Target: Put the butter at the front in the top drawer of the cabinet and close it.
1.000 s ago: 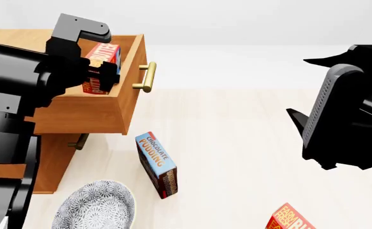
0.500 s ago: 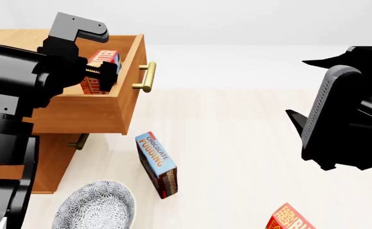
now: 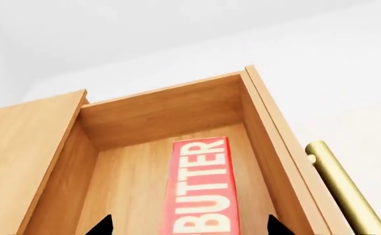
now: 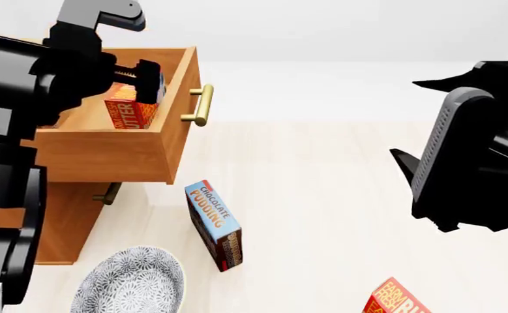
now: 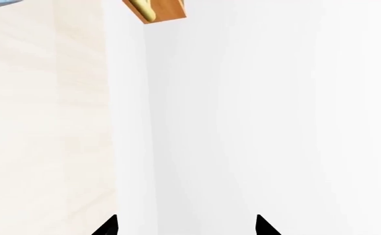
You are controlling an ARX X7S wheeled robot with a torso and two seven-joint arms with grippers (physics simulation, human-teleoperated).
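Now the butter (image 4: pixel 132 112) stands inside the open top drawer (image 4: pixel 105 155), just below the left gripper (image 4: pixel 146 73), whose fingers are spread apart, clear of it.

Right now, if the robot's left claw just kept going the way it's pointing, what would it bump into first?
Probably the butter box, which sits straight ahead of the left gripper inside the top drawer. Past it lies the drawer's floor, though depth is hard to judge.

Bright, even, sharply rendered views.
Soft shadow is cast beneath the top drawer (image 4: pixel 115 153); no glare or blur is seen.
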